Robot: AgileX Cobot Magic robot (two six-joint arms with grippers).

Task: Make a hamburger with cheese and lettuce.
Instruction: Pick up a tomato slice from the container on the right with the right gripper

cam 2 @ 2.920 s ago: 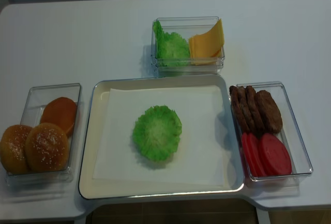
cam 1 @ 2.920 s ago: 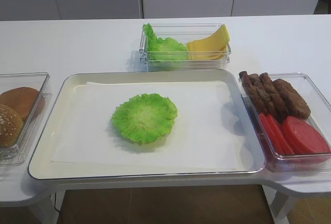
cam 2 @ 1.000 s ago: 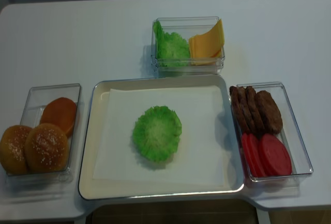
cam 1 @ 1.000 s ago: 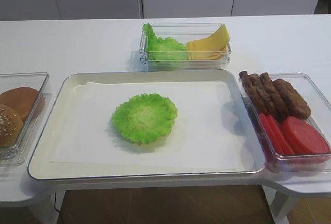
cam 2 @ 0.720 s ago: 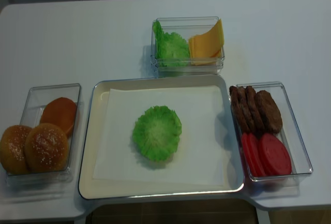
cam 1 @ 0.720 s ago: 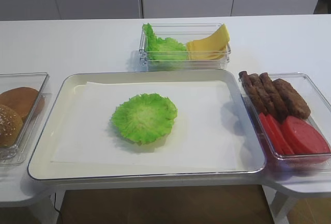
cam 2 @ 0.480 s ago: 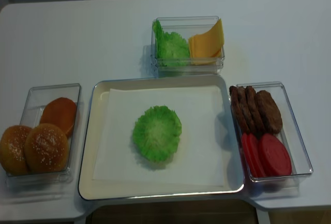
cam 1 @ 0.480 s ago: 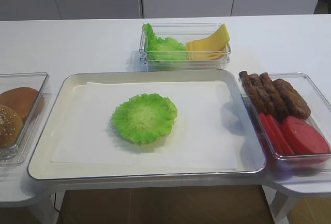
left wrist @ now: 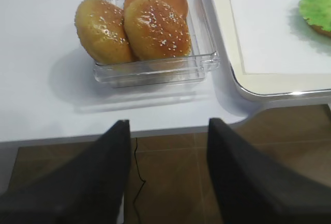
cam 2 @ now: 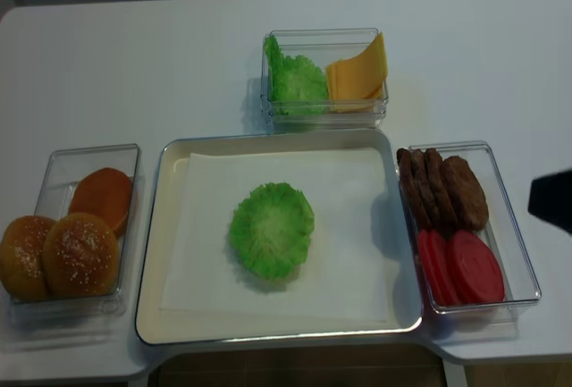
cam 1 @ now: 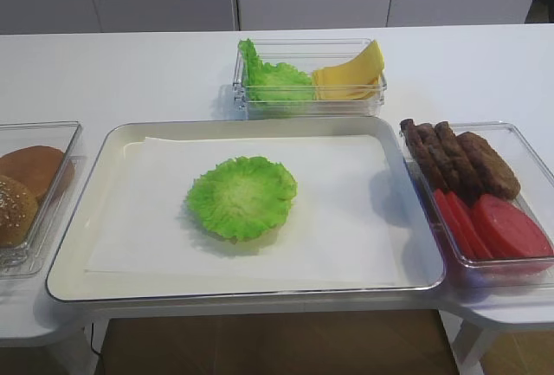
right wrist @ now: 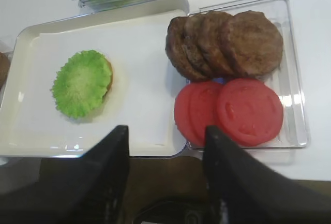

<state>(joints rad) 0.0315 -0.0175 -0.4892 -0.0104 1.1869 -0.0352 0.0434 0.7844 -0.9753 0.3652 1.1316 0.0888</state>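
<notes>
The hamburger [cam 1: 242, 197] is a low stack on the paper-lined tray [cam 1: 121, 137], topped by a round ruffled green lettuce leaf [right wrist: 81, 83]. In the right wrist view a brown edge peeks out under the leaf's right side. More lettuce [cam 1: 273, 76] and the yellow cheese slices [cam 1: 351, 72] stand in a clear box behind the tray. My right gripper [right wrist: 166, 131] hangs open and empty clear of the tray. A dark part of that arm [cam 2: 550, 201] shows at the right edge. My left gripper [left wrist: 168, 123] is open and empty, in front of the table edge.
A clear box [cam 1: 511, 132] right of the tray holds brown patties [cam 1: 459, 158] and red tomato slices [cam 1: 498, 228]. Another clear box [left wrist: 155, 69] on the left holds sesame buns [left wrist: 155, 27]. White table [cam 1: 130, 72] surrounds everything; brown floor lies past its front edge.
A dark part of my right arm has come into view at the right edge of the overhead view. Nothing on the table has moved.
</notes>
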